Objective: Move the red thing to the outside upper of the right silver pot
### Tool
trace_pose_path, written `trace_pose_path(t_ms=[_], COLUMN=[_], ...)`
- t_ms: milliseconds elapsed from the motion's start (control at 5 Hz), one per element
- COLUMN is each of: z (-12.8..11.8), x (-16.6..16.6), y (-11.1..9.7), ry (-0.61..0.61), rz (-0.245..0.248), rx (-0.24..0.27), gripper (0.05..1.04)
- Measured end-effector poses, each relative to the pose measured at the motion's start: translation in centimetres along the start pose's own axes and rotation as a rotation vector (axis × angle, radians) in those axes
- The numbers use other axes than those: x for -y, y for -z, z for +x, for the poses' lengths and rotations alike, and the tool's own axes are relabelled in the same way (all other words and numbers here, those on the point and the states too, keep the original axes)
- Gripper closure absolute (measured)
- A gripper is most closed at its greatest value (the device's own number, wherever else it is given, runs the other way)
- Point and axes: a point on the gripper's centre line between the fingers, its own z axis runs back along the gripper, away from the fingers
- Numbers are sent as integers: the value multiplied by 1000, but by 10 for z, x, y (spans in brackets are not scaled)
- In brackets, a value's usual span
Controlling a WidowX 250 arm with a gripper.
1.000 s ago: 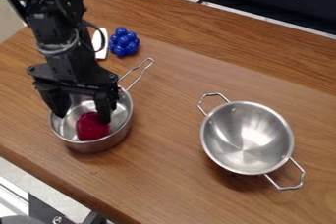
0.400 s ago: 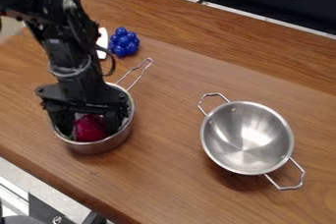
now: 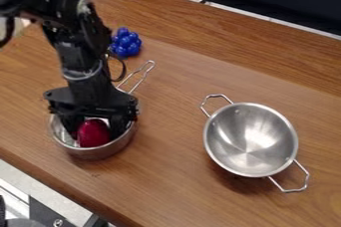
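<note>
Lower and farther toward the view's right than in the first earlier frame, the black gripper (image 3: 95, 126) is reaching down into the silver saucepan (image 3: 93, 154). Whether it is gripping the red object (image 3: 92, 134) or merely surrounding it, one cannot tell. That object is still sitting inside the saucepan, showing a rounded, smooth surface near the front wall. Around it, the saucepan is forming a shallow metal bowl, its wire handle (image 3: 150, 62) extending toward the upper right of the view in a long, narrow loop.

Well apart to the view's right, the two-handled silver pot (image 3: 250, 139) is standing upright, its round, polished interior catching bright streaks of light. Bent metal handles are projecting from its upper-left and lower-right sides. Behind the saucepan, a glossy blue cluster (image 3: 125, 43) of rounded bumps is resting on the brown wooden table (image 3: 173, 186), whose surface is showing fine, streaky grain.
</note>
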Motion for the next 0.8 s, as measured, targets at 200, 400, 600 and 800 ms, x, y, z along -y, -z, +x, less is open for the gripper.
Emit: trace_pose_path(t_ms=[200, 400, 600, 800], z=[4, 13, 20, 29], x=[1, 3, 7, 15], y=[-1, -9, -18, -36], ry=[-26, -65, -105, -149], rz=[2, -4, -16, -57], rx=[-6, -7, -14, -51], gripper=[338, 338, 339, 339])
